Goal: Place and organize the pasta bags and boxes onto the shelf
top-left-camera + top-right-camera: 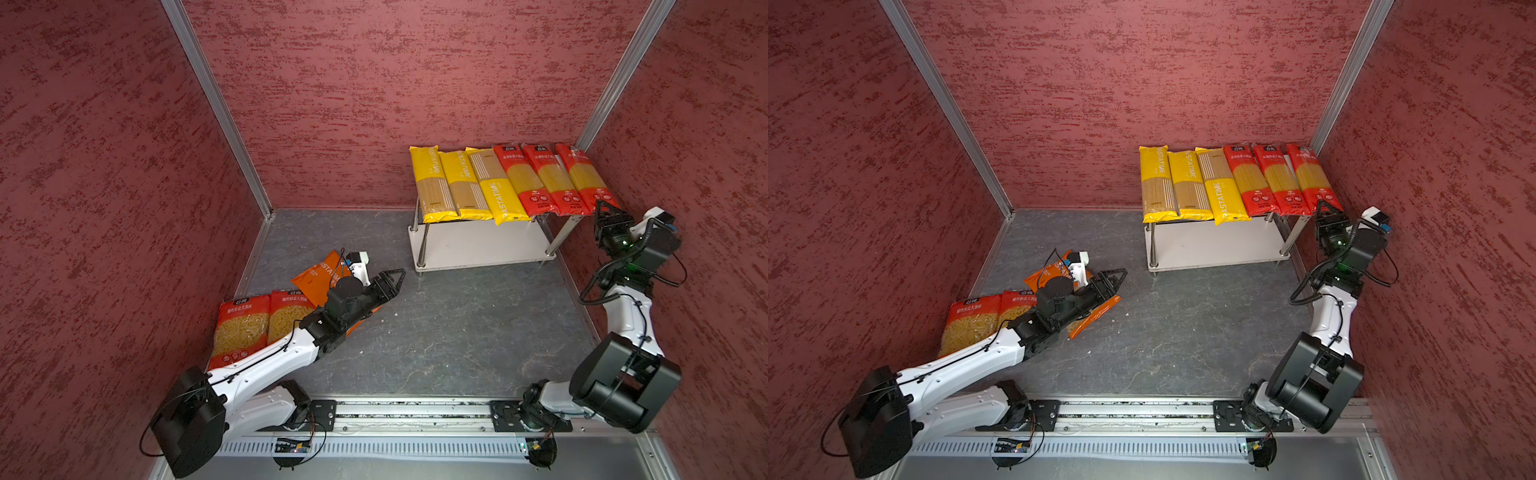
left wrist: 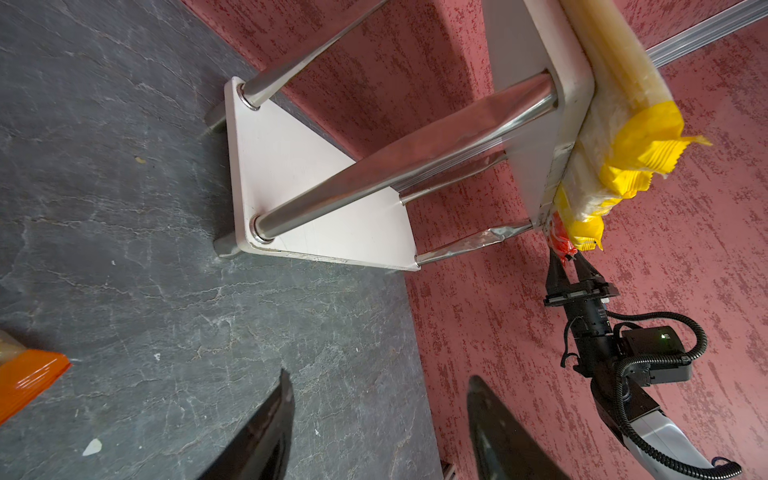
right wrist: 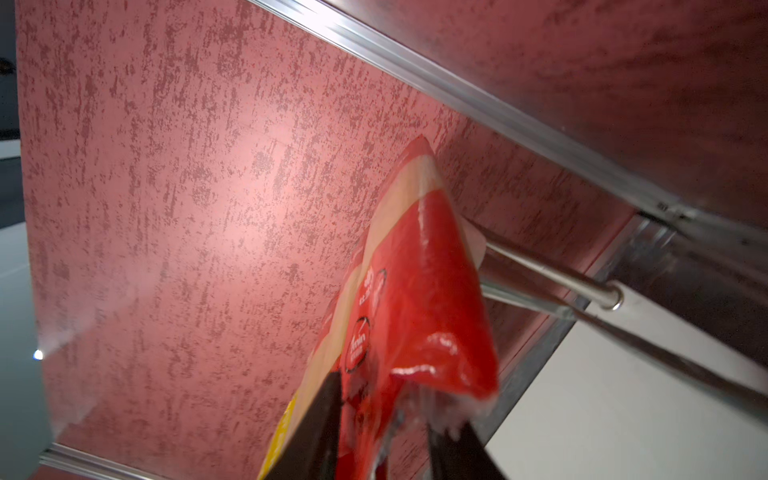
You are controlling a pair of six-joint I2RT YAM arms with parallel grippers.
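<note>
The right hand [image 1: 607,208] is raised to the near right corner of the shelf [image 1: 478,245]. Its fingers [image 3: 324,415] stand apart on either side of the crimped end of the outermost red spaghetti pack [image 1: 582,178]. Whether they press on the plastic cannot be told. That pack lies on the top board and overhangs its edge toward the hand. Farther from the hand along the same board lie a second red spaghetti pack [image 1: 549,178] and a third red spaghetti pack [image 1: 519,176]. Beyond them are three yellow PASTATIME packs [image 1: 462,187], all side by side. The yellow one closest to the hand juts farther over the edge than its neighbours.

The left hand [image 1: 398,277] hangs over the dark surface [image 1: 457,332], released, its jaws apart with nothing between them, pointed toward the shelf's lower board. Beneath the hand and its wrist lies the orange short-pasta pack [image 1: 320,276]. Farther back along the arm, two wide red short-pasta packs [image 1: 241,328] lie side by side, partly hidden under the forearm.
</note>
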